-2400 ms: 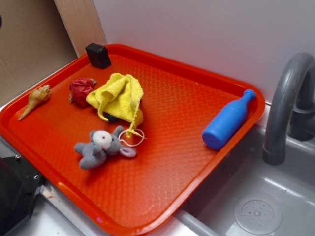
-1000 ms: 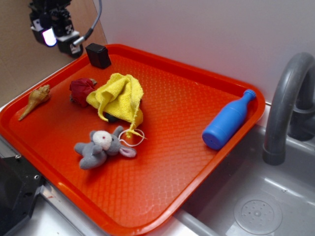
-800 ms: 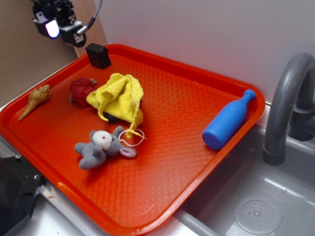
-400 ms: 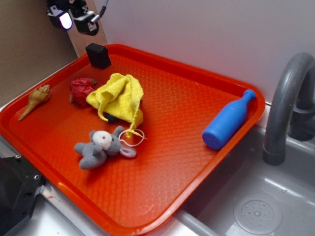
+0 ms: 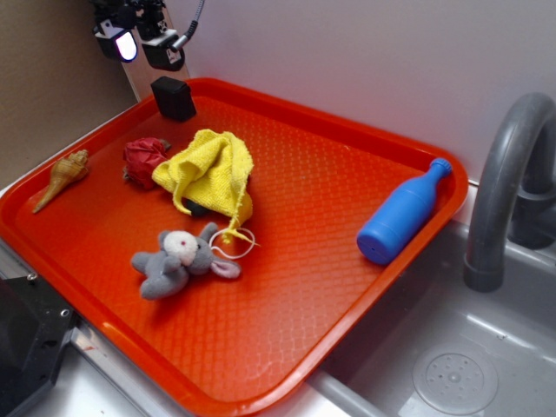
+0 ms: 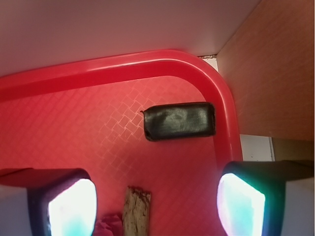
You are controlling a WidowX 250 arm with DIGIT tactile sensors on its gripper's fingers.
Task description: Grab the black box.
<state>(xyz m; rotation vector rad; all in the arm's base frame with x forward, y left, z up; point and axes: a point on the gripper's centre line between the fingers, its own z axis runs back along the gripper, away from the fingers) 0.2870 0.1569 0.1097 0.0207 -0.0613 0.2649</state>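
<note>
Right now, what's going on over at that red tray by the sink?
A robot arm is going after the black box, which sits in the far corner of the red tray, close against the rim. The gripper hangs in the air above that corner, holding nothing; the wrist view shows its jaws spread wide with the box lying between them further down. The seashell, red wad, yellow cloth, grey plush mouse and blue bottle lie elsewhere on the tray.
</note>
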